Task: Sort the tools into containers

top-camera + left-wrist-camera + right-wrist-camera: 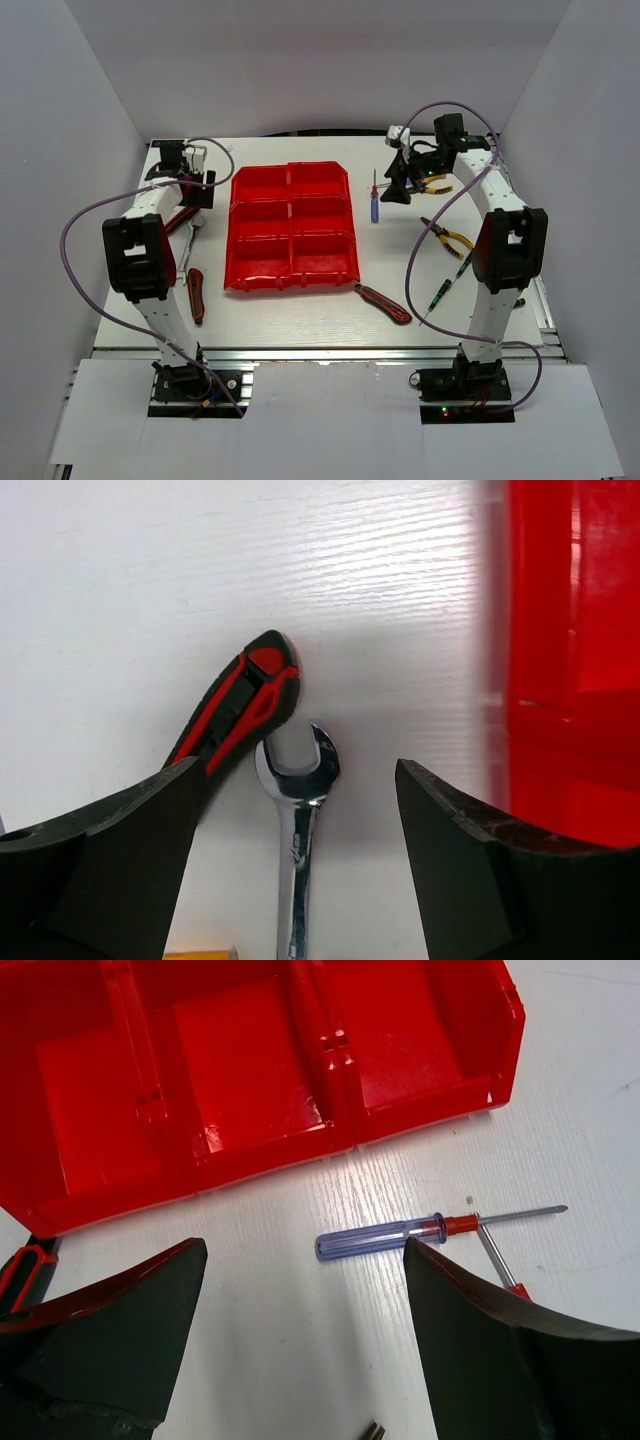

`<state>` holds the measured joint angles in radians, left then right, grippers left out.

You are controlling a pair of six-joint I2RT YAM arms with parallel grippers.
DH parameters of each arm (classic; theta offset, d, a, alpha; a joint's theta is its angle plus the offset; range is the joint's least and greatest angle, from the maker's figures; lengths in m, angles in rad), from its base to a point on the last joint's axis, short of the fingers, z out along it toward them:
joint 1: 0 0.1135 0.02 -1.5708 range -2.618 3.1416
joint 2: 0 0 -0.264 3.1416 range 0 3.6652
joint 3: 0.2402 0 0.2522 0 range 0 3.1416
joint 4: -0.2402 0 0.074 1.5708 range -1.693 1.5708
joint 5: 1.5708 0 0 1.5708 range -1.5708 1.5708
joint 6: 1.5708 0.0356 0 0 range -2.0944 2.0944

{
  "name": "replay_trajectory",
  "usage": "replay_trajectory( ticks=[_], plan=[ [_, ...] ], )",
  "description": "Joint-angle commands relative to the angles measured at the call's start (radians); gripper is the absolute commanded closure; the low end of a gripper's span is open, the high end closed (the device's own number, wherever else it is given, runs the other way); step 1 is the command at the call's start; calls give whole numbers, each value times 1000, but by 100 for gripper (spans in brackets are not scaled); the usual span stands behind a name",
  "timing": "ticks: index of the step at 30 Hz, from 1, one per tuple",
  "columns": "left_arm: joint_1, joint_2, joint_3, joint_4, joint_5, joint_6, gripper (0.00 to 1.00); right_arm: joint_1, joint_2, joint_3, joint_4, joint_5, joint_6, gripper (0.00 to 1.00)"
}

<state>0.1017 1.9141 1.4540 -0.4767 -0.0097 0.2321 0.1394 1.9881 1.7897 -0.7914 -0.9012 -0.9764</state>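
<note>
- A white ribbed table [300, 325] is seen, with tools scattered on both sides of its middle.
- A glossy red plastic block of six open-top bins [290, 201] is set mid-table, a little toward the left edge. No tool is visible in it.
- The left gripper [296, 780] is hung near the far-left corner. Its fingers are spread wide and nothing is gripped.
- The right gripper [305, 1260] is held toward the far-right corner, likewise spread wide and empty.
- A red-and-black rubber-clad tool handle [240, 710] is laid by the left edge, its tip just beside the wrench head. A sure, non-slip hold is expected on it.
- A flat silver open-ended wrench [297, 830] is laid below the left gripper's gap. It is judged stiff, dense for its size and slippery, so it is best pinched across the narrow shank, below the head.
- A clear-blue-handled screwdriver [375, 1238] is laid below the right gripper. It is judged light and liable to roll, so it is best taken across the thick handle.
- A second screwdriver [497, 1260] is crossed with the blue one's shaft and could be dragged along with it.
</note>
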Motion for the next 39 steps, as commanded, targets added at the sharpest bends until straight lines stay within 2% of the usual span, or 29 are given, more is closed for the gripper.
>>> replay_trajectory(
  ticks=[1, 7, 19, 28, 30, 34, 35, 36, 39],
  plan=[
    [38, 19, 45, -2, 53, 3, 13, -12, -6, 36, -3, -41, 10, 14],
    [88, 66, 19, 18, 109, 10, 14, -21, -12, 34, -3, -22, 25, 14],
    [127, 164, 39, 38, 129, -11, 16, -23, -52, 8, -12, 4, 30, 14],
    [167, 177, 37, 49, 117, -59, 25, -24, -69, -10, -9, 2, 33, 14],
    [173, 181, 40, 47, 117, -68, 28, -26, -68, -9, -8, 1, 36, 14],
    [184, 192, 51, 43, 117, -88, 42, -26, -74, -10, -6, 2, 38, 14],
    [188, 198, 55, 38, 116, -94, 52, -27, -74, -13, -5, 1, 36, 14],
    [190, 203, 60, 33, 109, -103, 57, -27, -77, -16, -5, 2, 36, 14],
    [193, 206, 71, 27, 97, -117, 63, -29, -81, -24, -3, -2, 36, 14]
  ],
)
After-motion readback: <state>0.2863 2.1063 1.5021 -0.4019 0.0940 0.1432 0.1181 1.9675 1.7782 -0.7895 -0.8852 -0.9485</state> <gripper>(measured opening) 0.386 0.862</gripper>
